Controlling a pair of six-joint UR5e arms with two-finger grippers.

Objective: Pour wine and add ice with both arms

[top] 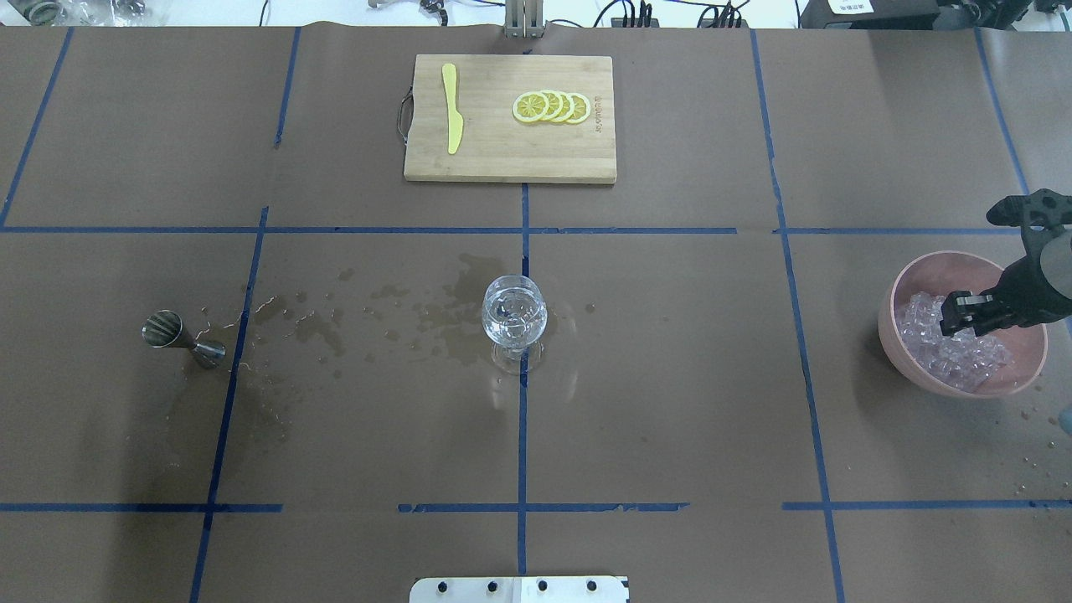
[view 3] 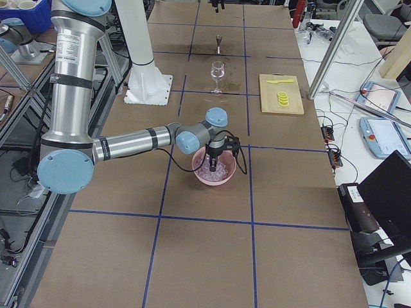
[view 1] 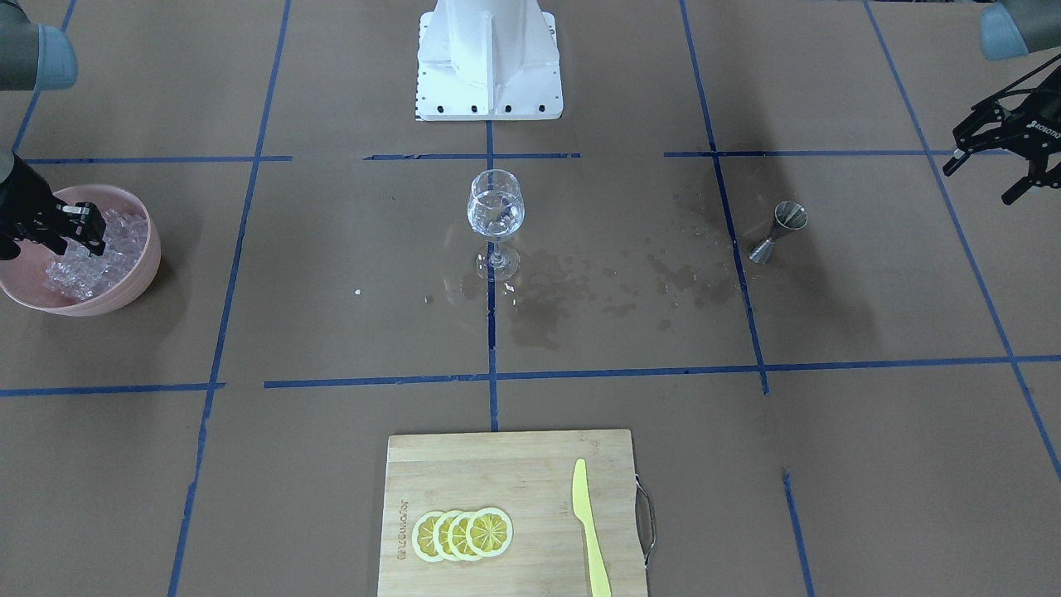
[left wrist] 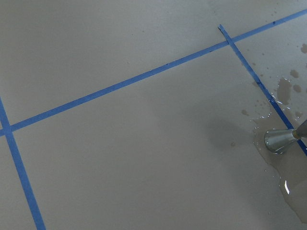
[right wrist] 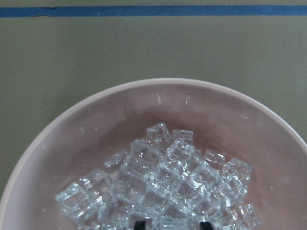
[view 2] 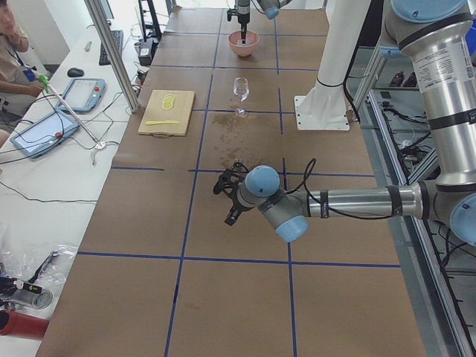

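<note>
Two arms in play, well apart. Right tool (top: 963, 314) is down inside the pink bowl (top: 900, 285) at the worktop's right end, tips in among the ice (top: 963, 360). Wrist cam shows only two dark tip ends at the frame bottom, set apart w/ cubes between them; can't tell if anything is actually pinched. Ice is piled toward one side of the bowl, many clear cubes, bare pink wall showing on the other side.

Left tool (view 1: 990, 153) hangs above the worktop (view 1: 331, 464) at the opposite end, fingers spread, nothing in it. Its wrist cam looks down on brown paper, blue tape lines and the metal jigger (left wrist: 280, 140) at the frame's right edge, standing in a small puddle.

Wine glass (top: 514, 314) upright at centre, on a blue tape line, foot on a wet patch. Clear contents in the bowl of the glass; can't tell liquid from ice. Splash marks (top: 352, 322) run across the paper between glass and jigger (top: 180, 337), which stands upright, wide cup up.

Far side from robot: wooden board (top: 502, 163) w/ four overlapping lemon slices (top: 551, 107) and a yellow knife (top: 452, 117) lying apart from them. White robot base (view 1: 489, 58) near side, centre.
</note>
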